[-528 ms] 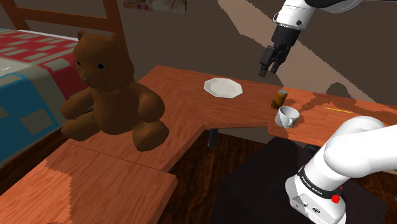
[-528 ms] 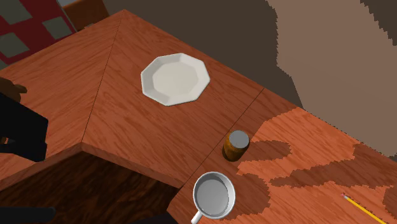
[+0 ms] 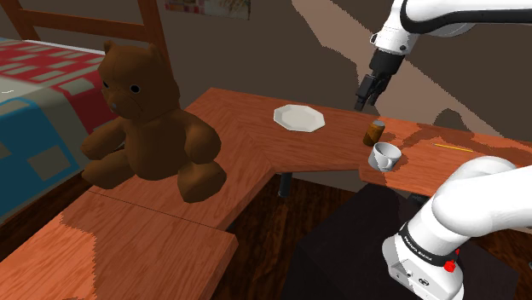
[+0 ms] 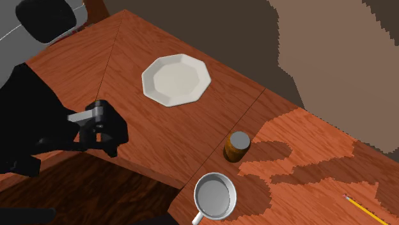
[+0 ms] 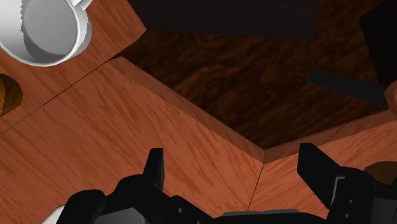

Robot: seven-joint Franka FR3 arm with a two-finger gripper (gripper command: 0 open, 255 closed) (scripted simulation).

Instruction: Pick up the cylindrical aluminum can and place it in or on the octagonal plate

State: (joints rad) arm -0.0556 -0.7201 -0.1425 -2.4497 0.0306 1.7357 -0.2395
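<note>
1. Gripper: open wide, black fingers well apart, clasping nothing, with bare wood of the desk in the gap.
2. Hanging above the desk's inner corner, where its two front edges meet; fingers pointed down, clear of every object.
3. Can: upright on the desk, brown-sided with a grey top, close to the front edge, untouched and not yet on the plate.
4. Just beside the can and nearer that front edge, but not touching it: a white cup, mouth up.
5. Octagonal white plate: flat on the desk, farther in from the front edge, toward the back edge, well apart from the can and the cup.
6. Can between plate and cup, much nearer the cup.
7. Yellow pencil: flat on the desk beyond the can and cup, on the side away from the plate.
8. Brown teddy bear: seated on the desk's other wing, well apart from the plate, close to a bed with a red, blue and grey patterned cover.
9. White arm: reaching in from the shoulder view's upper right, gripper at its end above the desk's inner corner, off to the side of plate and can.
</note>
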